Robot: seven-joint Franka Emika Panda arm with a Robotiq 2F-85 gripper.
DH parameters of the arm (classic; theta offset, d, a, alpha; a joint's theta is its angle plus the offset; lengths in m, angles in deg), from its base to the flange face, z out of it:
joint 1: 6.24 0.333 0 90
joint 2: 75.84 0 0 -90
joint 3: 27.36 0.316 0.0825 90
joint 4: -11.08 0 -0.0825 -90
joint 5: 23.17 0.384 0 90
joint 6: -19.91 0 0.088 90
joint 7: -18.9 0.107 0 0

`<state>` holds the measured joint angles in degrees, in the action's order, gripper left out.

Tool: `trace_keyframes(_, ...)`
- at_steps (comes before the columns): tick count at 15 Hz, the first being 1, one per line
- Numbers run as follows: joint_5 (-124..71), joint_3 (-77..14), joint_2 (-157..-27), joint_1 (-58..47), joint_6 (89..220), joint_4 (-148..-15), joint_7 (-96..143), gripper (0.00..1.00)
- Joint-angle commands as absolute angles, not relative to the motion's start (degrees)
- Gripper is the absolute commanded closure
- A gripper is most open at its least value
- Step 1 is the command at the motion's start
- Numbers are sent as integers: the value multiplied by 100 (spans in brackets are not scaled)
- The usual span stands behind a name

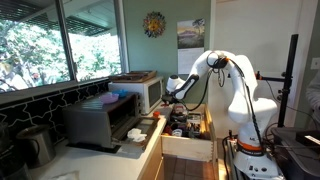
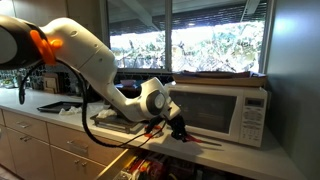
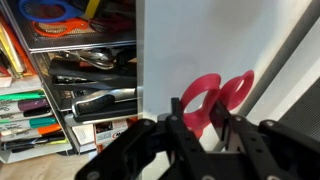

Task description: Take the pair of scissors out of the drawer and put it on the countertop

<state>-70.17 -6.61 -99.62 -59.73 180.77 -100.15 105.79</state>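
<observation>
1. In an exterior view, the white jointed robot arm (image 1: 236, 88) bends over the open, wide, shallow cream-fronted drawer (image 1: 188, 148). Its black two-fingered tool (image 1: 178, 100) hangs just beside the white microwave oven (image 1: 140, 92), above the far end of the long pale off-white counter (image 1: 105, 160). A grey toaster oven (image 1: 100, 122) stands on the counter nearer the camera. The tool's grip is too small to read here.
2. In an exterior view from the opposite side, the tool (image 2: 180, 130) points down in front of the microwave oven (image 2: 215, 112), low over the counter (image 2: 215, 150). The drawer (image 2: 125, 168) stands open below.
3. In the wrist view, the tool (image 3: 200, 120) is closed on the red-handled pair of scissors (image 3: 215, 95), one finger loop clamped between its fingers. The scissors are out of the drawer, over the bare counter (image 3: 190, 40); whether they touch it cannot be told. The drawer (image 3: 80, 48), cluttered with dark utensils, lies alongside.
</observation>
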Motion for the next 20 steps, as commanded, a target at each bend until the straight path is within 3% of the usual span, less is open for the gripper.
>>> trace_keyframes(1, -7254, -895, -10359, -5675, 17898, -9573, 10887, 91)
trace_keyframes(2, -7200, -889, -10416, -5661, 17840, -9534, 10831, 91)
trace_keyframes(3, -7156, -889, -10467, -5645, 17782, -9504, 10773, 85)
trace_keyframes(4, -6254, -1908, -10335, -4713, 18034, -9571, 10204, 41)
trace_keyframes(6, -5697, -2353, -10317, -4302, 18023, -9605, 9863, 34)
trace_keyframes(10, -4488, -3333, -9512, -3238, 17994, -10209, 8959, 3)
trace_keyframes(13, -3773, -3380, -8542, -3112, 18027, -11049, 7677, 0)
trace_keyframes(14, -3766, -2659, -8213, -3760, 17915, -11329, 7285, 0)
trace_keyframes(18, -2728, -1762, -7138, -4393, 18056, -12403, 5595, 0)
trace_keyframes(19, -2261, -1785, -6941, -4284, 18355, -12602, 5180, 0)
trace_keyframes(20, -1777, -2572, -6823, -3354, 18472, -12691, 4800, 0)
